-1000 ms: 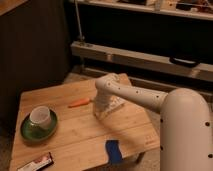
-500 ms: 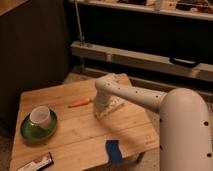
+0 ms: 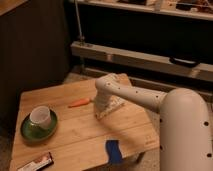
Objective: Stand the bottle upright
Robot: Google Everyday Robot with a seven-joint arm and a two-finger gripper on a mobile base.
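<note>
the one thing that has changed in the last moment is the grip. the gripper (image 3: 104, 111) sits where it sat before, low over the table (image 3: 75, 135) just beside the carrot (image 3: 80, 103), on the side away from the cup, but its jaws have now drawn partway together. they appear to have closed on the bottle (image 3: 115, 106), which shows as a pale shape with dark marks poking out from under the wrist, just past the carrot's end and not touching it. we judge the bottle to be leaning or lying, not yet upright. most of it is hidden by the gripper, so we cannot say how far it tilts.

nothing else has shifted. the carrot lies where it lay. the white cup (image 3: 40, 116) on its green plate (image 3: 25, 134) stands well apart from the carrot. the blue object (image 3: 114, 150) and the wrapped bar (image 3: 36, 162) lie farther from the carrot again, toward the front edge.

for the task this means, as we judge it, that the reach is over and the grasp is made, and the turning is what is left. the next move calls for a small lift off the wood, a turn of the wrist until the bottle stands on its base, then a gentle set-down. the risk we see is the bottle slipping in the closed jaws as it turns, or swinging into the carrot just beside it.
</note>
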